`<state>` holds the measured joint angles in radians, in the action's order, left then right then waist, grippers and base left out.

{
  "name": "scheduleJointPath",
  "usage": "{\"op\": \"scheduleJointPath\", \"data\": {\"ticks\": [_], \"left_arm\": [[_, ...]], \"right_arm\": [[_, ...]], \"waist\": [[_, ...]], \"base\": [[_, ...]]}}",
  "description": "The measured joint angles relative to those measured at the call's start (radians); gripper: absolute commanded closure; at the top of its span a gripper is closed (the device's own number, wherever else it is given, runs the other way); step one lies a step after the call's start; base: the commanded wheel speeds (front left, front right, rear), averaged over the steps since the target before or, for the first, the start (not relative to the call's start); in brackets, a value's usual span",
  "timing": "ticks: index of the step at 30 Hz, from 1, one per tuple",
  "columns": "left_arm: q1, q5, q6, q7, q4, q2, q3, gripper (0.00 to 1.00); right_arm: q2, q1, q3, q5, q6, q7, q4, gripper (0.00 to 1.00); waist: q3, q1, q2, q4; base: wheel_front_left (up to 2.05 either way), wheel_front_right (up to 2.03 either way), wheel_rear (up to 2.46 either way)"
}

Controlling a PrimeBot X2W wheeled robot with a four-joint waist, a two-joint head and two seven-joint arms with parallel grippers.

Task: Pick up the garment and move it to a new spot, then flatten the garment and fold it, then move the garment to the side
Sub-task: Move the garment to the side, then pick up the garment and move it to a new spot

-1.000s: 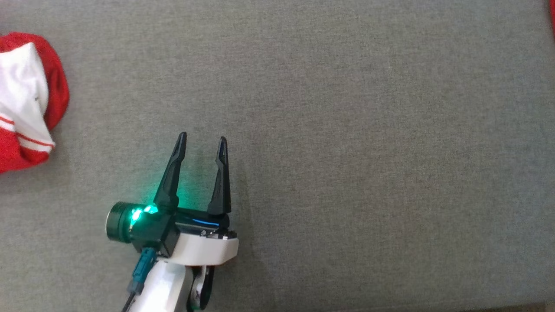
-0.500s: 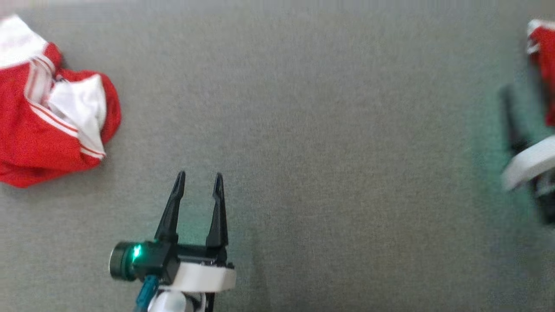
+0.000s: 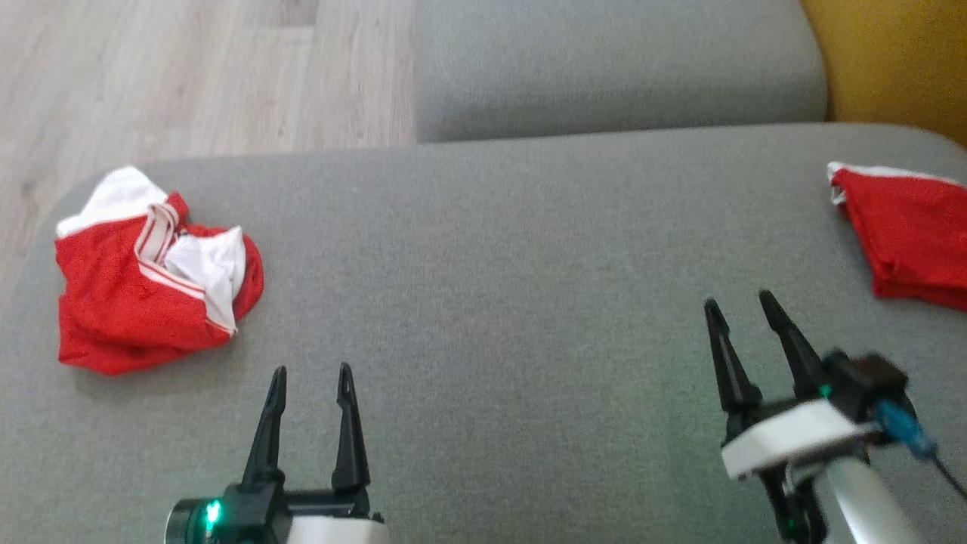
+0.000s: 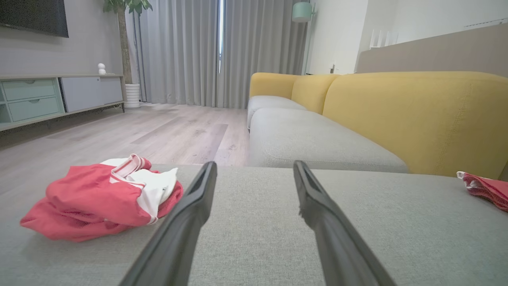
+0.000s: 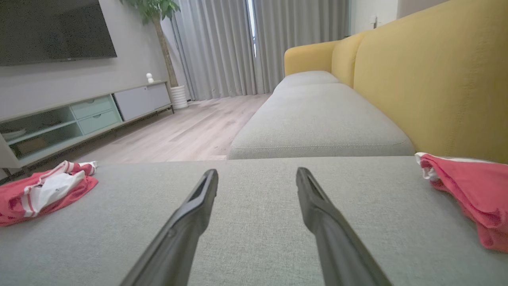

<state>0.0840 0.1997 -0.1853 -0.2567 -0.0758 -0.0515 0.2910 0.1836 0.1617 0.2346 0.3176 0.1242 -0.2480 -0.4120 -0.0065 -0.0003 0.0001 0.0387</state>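
Across most of the head view I've got the big grey seat cushion [image 3: 483, 249], which both arms are working over. Behind it sits a 2nd grey cushion [image 3: 619, 68], w/ the yellow backrest [image 3: 891, 60] at top R and pale wood floor [image 3: 189, 75] at top L.

The crumpled garment [image 3: 143, 279] lies on the big cushion near its L edge. It's red w/ white panels and striped trim, bunched in a heap, nothing touching it. A second red garment [image 3: 906, 227] lies much flatter at the far R edge, close to the backrest, white trim at its top corner.

The L gripper [image 3: 312, 369] is low in the head view, fingers pointing up-frame and spread apart w/ nothing btwn them. The heap is up and to its L, well apart. A green light glows on its body.

The R gripper [image 3: 737, 298] is at lower R, angled slightly L. Its fingers are also parted and empty, w/ the flatter red garment near, up and to its R, not touching.

Both wrist views confirm it: each pair of dark fingers [image 4: 190, 222] has bare grey fabric in the gap.
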Motion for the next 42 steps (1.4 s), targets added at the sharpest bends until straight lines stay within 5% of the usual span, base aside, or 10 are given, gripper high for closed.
{"op": "scheduleJointPath", "data": {"ticks": [5, 11, 31, 42], "left_arm": [[0.058, -0.038, -0.014, 0.0, 0.043, -0.001, -0.007, 0.0], [0.153, -0.012, 0.026, 0.0, -0.004, -0.003, -0.046, 0.0], [0.172, -0.03, 0.042, 0.0, -0.028, -0.003, -0.065, 0.0], [0.172, -0.062, 0.052, 0.0, -0.012, -0.003, -0.072, 0.0]], "right_arm": [[-0.047, -0.174, -0.063, -0.047, 0.0, 0.0, 0.162, 0.0], [-0.072, -0.339, -0.08, -0.063, 0.0, 0.0, 0.237, 0.0], [-0.076, -0.365, -0.104, -0.064, 0.0, 0.0, 0.244, 0.0], [-0.084, -0.383, -0.108, -0.072, 0.0, 0.0, 0.244, 0.0]], "waist": [[-0.063, 0.0, 0.0, 0.002], [-0.12, 0.0002, 0.0, -0.004], [-0.147, 0.0003, 0.0, -0.019], [-0.15, 0.0003, 0.0, 0.064]], "base": [[0.0, 0.0, 0.0], [0.0, 0.0, 0.0], [0.0, 0.0, 0.0], [0.0, 0.0, 0.0]]}}
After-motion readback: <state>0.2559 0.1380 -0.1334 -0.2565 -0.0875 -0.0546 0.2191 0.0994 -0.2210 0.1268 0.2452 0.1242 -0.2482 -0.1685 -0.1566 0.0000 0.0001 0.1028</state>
